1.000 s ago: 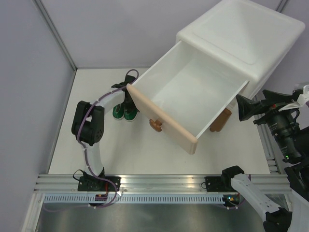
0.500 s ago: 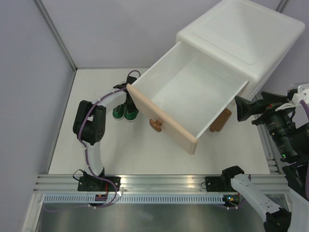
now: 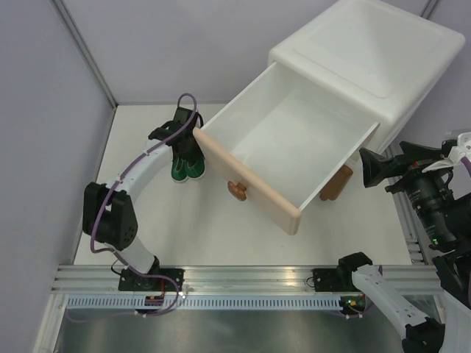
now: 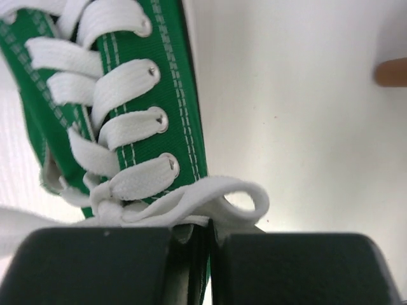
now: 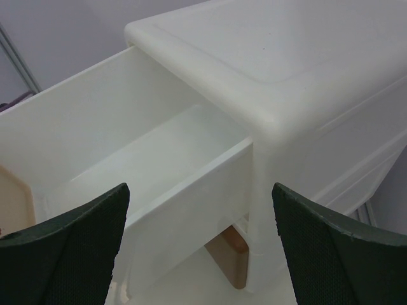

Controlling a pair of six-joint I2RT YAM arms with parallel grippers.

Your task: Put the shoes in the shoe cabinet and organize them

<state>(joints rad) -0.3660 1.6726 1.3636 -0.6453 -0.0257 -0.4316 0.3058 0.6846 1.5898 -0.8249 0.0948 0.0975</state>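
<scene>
– Shoes, where? Only the green pair point(image 3: 187, 168) shows, on the table point(image 3: 221, 235), left side, just beside the left end of the pulled-out drawer
– On the table or in the drawer?
– Outside the drawer, heels toward the near edge. Can't tell if the soles touch the table
– Left gripper point(image 3: 182, 140)?
– Over the pair's far end. Left wrist view: jaws closed, a strip of green canvas pinched between them; it grips the green shoe point(image 4: 172, 114) by its top edge, white laces point(image 4: 121, 133) right above the fingers point(image 4: 102, 267)
– Cabinet?
– Shoe cabinet point(image 3: 368, 59) at the far right, set at an angle. Upper drawer point(image 3: 254, 176) out toward near-left, beige front, bear-shaped knob point(image 3: 236, 189). Inside, white floor and walls in view, no shoe in it
– Right gripper point(image 3: 372, 165)?
– Right of the cabinet, apart from it, pointing at it. Jaws spread wide, holding nothing; right wrist view shows the cabinet and drawer between its fingers point(image 5: 63, 254)
</scene>
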